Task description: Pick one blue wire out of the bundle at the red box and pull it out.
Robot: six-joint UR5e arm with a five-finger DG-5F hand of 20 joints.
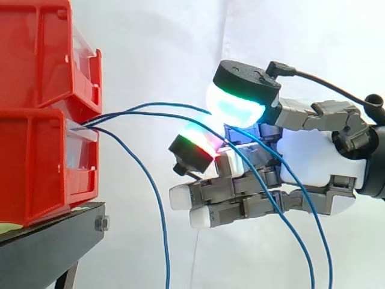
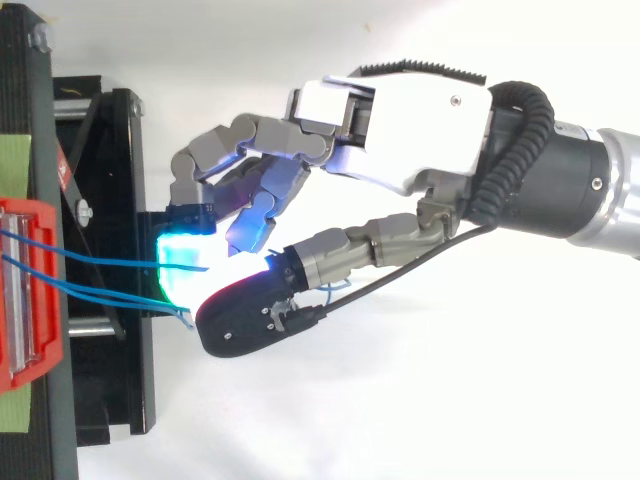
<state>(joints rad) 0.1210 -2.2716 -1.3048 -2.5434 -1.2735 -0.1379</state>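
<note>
Blue wires (image 1: 150, 104) left the lower red bin (image 1: 42, 162); right of it, the hand (image 1: 313, 162) pinched one blue wire (image 1: 180, 119) between glowing pads (image 1: 237, 103)

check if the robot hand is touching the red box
Apart. The side view shows a clear gap between the robot hand and the red box; just blue wires cross it.

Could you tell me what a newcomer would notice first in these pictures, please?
The glowing fingers catch the eye first. In the middle of the side view the hand, coming in from the right edge, pinches blue wires between a cyan-green pad and a red-green one. Next come the red bins at the left on the black stand, with the wires running out between them and one drooping free.
</note>
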